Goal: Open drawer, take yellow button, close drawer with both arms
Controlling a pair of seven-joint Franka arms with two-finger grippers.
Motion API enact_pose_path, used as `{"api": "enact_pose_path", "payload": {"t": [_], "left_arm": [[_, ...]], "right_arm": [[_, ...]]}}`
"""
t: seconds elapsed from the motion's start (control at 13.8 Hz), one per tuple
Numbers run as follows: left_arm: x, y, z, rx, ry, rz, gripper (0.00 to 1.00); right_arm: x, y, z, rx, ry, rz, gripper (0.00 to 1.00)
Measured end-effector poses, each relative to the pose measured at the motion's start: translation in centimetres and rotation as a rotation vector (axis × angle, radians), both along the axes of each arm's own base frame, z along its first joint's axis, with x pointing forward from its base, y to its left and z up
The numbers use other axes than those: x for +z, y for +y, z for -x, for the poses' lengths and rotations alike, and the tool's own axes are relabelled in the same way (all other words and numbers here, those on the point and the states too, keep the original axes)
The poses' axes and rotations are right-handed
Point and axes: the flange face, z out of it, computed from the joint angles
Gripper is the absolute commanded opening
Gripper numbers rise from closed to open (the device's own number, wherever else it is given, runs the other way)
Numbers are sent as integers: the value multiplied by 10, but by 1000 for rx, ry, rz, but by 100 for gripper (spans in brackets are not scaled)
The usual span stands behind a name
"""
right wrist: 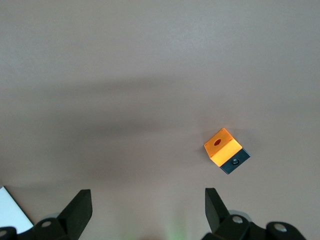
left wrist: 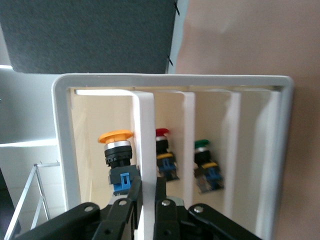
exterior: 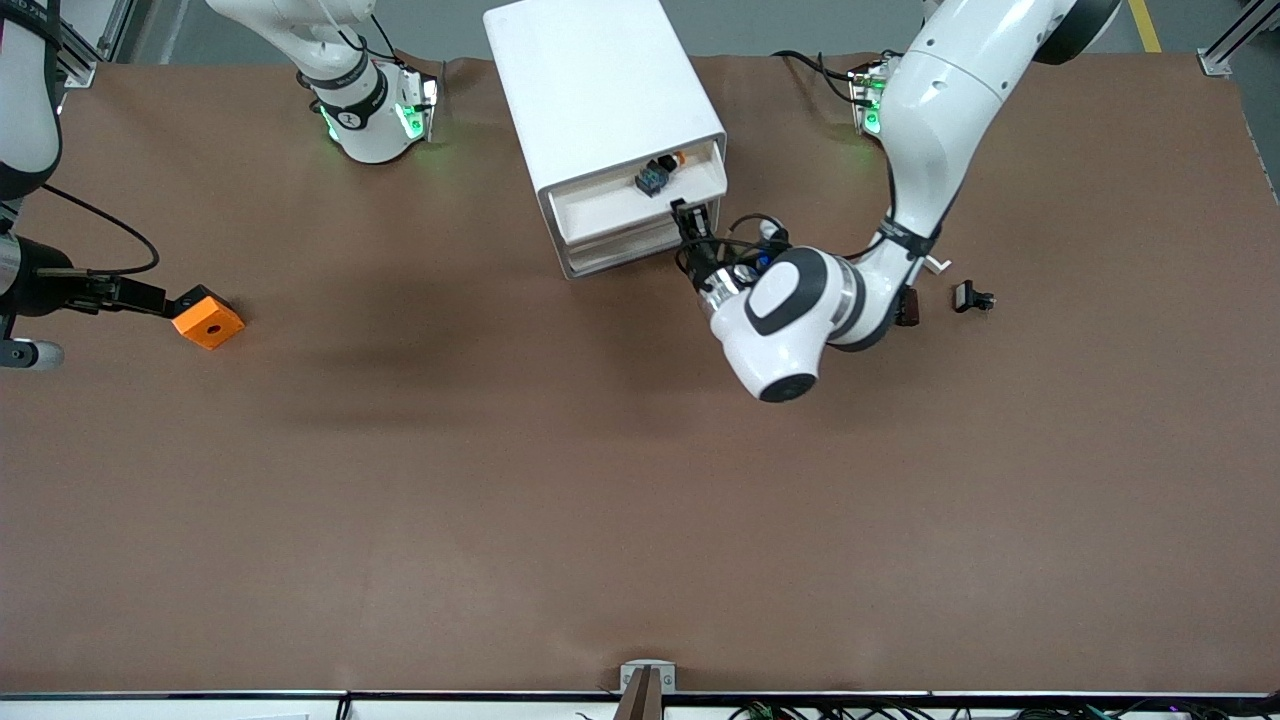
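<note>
The white drawer cabinet [exterior: 600,90] stands at the robots' edge of the table, its top drawer [exterior: 620,205] pulled out. The button [exterior: 660,172], with an orange-yellow cap, black body and blue base, lies in that drawer; it also shows in the left wrist view [left wrist: 117,157]. My left gripper [exterior: 690,215] is shut on the drawer's white front wall [left wrist: 146,130], one finger [left wrist: 161,192] on each side. My right gripper [exterior: 190,297] is open and empty over the table at the right arm's end; its view [right wrist: 146,195] shows bare table between the fingers.
An orange square block [exterior: 208,322] with a black hole lies by the right gripper and shows in the right wrist view [right wrist: 223,146]. Small black parts [exterior: 972,297] lie toward the left arm's end. Red-capped [left wrist: 162,150] and green-capped [left wrist: 202,160] buttons sit in the other drawers.
</note>
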Motion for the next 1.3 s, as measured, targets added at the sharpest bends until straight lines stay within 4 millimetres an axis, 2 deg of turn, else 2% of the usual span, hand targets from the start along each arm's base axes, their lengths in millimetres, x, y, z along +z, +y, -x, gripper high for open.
{"api": "enact_pose_path", "payload": {"t": [0.14, 0.22, 0.36, 0.51, 0.58, 0.65, 0.72, 0.87, 1.09, 1.3], "left_arm": [[4, 23, -23, 50, -20, -1, 0], [8, 33, -34, 76, -32, 3, 0], [14, 51, -53, 122, -56, 9, 0], [18, 62, -63, 146, -68, 13, 0], [19, 63, -65, 149, -71, 14, 35], [19, 63, -66, 151, -75, 15, 89], [21, 68, -70, 162, -82, 15, 100], [26, 83, -82, 188, -92, 19, 100], [36, 92, -94, 205, -121, 24, 100], [52, 105, -110, 181, -211, 6, 100]], "right_arm": [[0, 11, -2, -68, -3, -19, 100], [1, 26, -4, -90, -5, -29, 100], [7, 68, -8, -153, -12, -37, 100], [12, 112, -8, -235, -6, -66, 100], [14, 133, -7, -272, 0, -74, 100], [16, 155, -5, -308, 5, -71, 100], [20, 182, -2, -342, 7, -65, 100], [26, 240, 9, -391, 10, -52, 100], [35, 327, 33, -496, -20, -56, 100], [38, 406, 67, -575, -42, -65, 100]]}}
